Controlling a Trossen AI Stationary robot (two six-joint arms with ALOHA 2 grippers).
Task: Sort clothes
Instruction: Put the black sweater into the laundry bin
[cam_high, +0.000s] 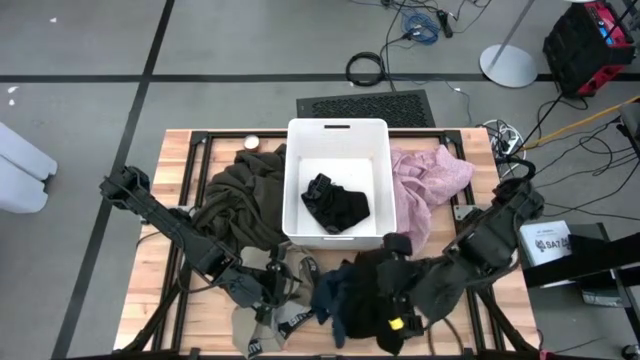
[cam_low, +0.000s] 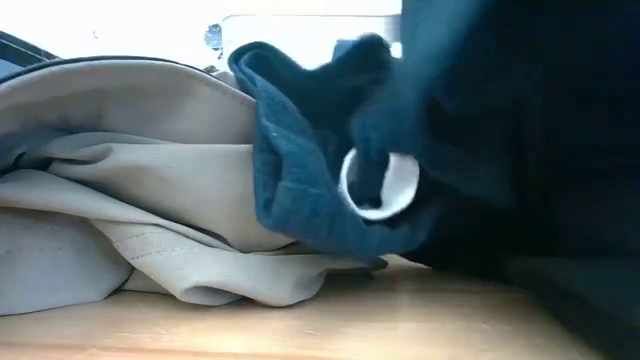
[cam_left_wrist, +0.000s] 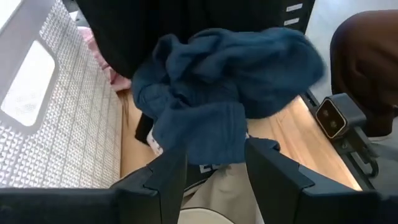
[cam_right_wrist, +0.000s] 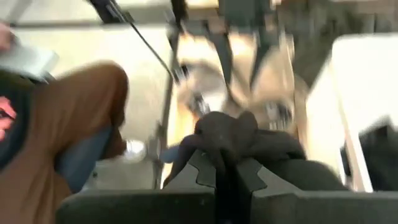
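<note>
Fingers of the right gripper (cam_right_wrist: 225, 169) pinch shut on a soft black fabric garment (cam_right_wrist: 239, 140), just in front of the white rectangular plastic bin (cam_high: 337, 130). Beside it, the left gripper (cam_left_wrist: 211, 171) stands open by a crumpled navy-teal garment (cam_left_wrist: 230, 87), seemingly not touching.

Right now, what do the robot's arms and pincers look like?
Both arms are dark and jointed. The left arm and right arm look black and boxy from above. The left pincer has two chunky, angular black fingers. The right pincer has dark grey ones, with a small yellow spot nearby.
</note>
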